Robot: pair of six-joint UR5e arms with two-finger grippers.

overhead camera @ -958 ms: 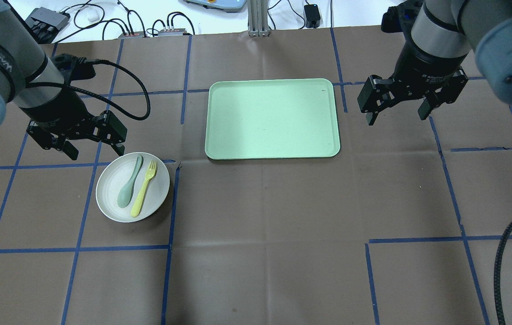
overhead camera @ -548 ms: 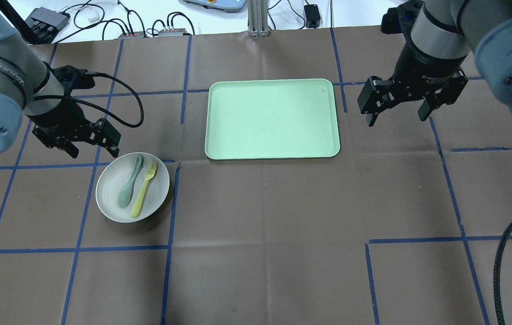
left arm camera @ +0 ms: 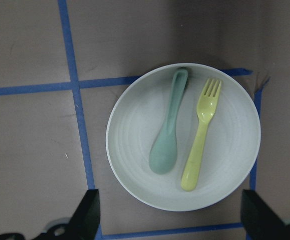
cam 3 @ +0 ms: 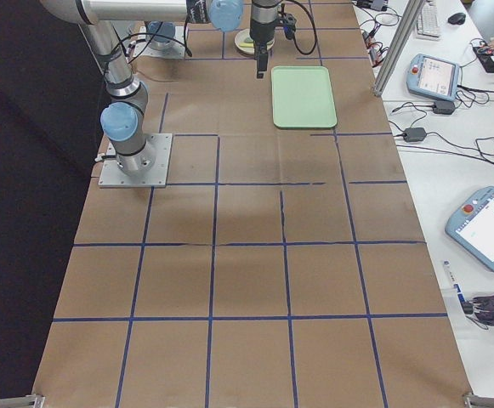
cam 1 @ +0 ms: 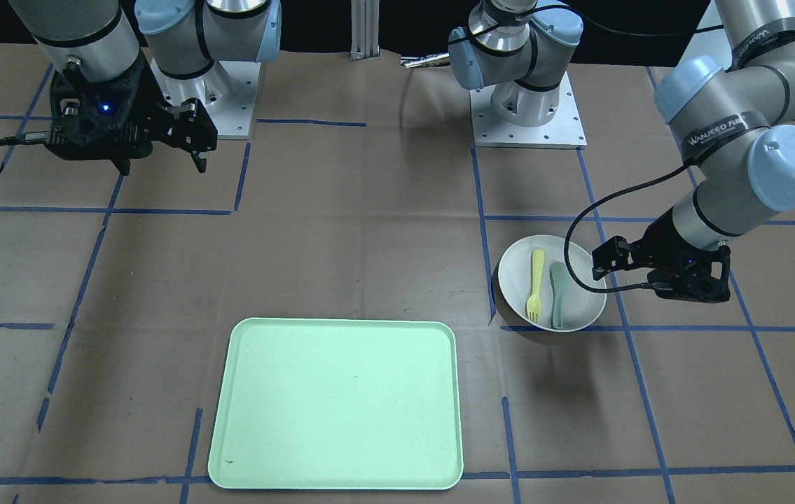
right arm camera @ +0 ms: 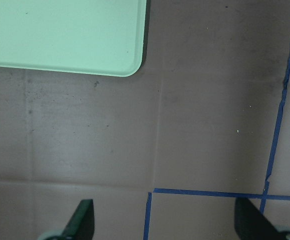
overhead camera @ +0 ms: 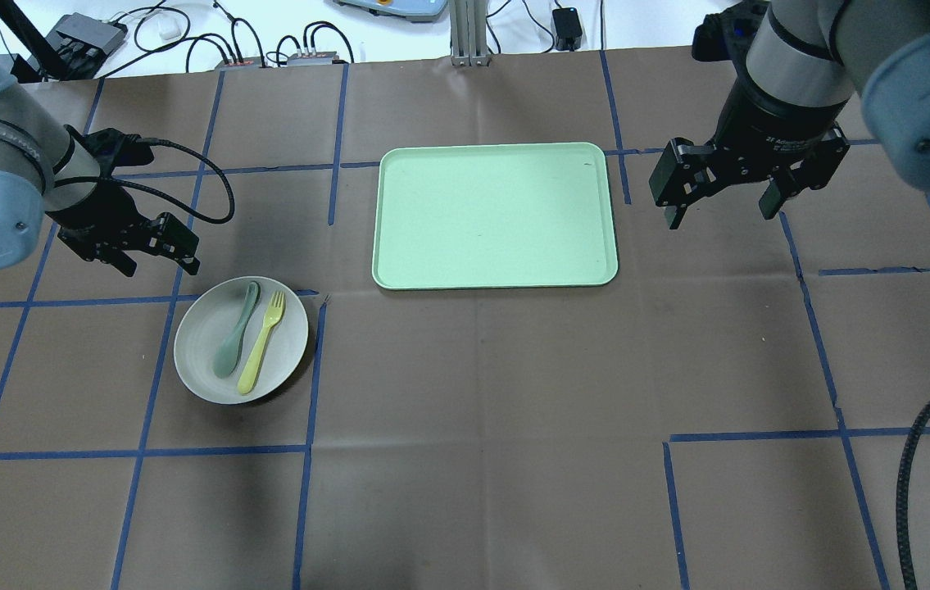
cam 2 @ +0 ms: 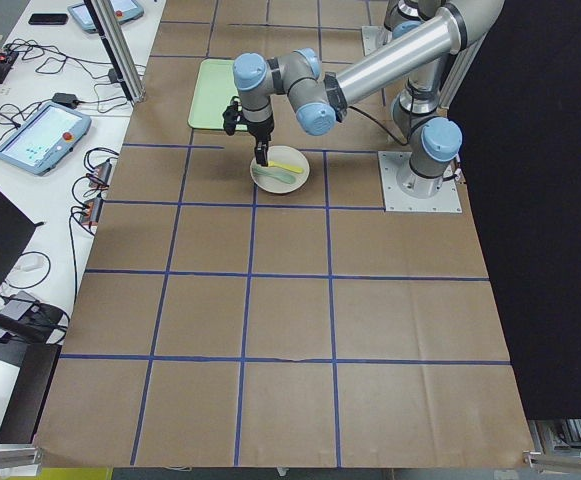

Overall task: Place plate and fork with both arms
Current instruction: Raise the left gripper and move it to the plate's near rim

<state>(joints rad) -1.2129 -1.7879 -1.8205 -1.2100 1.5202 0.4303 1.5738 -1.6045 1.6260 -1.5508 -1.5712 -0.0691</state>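
Left hand [overhead camera: 161,268] spread wide, empty — hovering beside the plate [overhead camera: 198,338]; right hand [overhead camera: 720,215] likewise apart.

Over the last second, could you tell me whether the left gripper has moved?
Yes. In the overhead view the left gripper has drifted toward the view's left: it reached the far rim of the plate before and now sits clear of it.

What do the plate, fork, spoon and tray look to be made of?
Plate: probably matte plastic or a fibre composite; off-white and dull, with no glaze shine.
Fork: likely moulded plastic; uniform pale yellow, matte, with soft edges.
Spoon: same look, in grey-green.
Tray: likely similar matte plastic; flat mint green with a few small dark marks.
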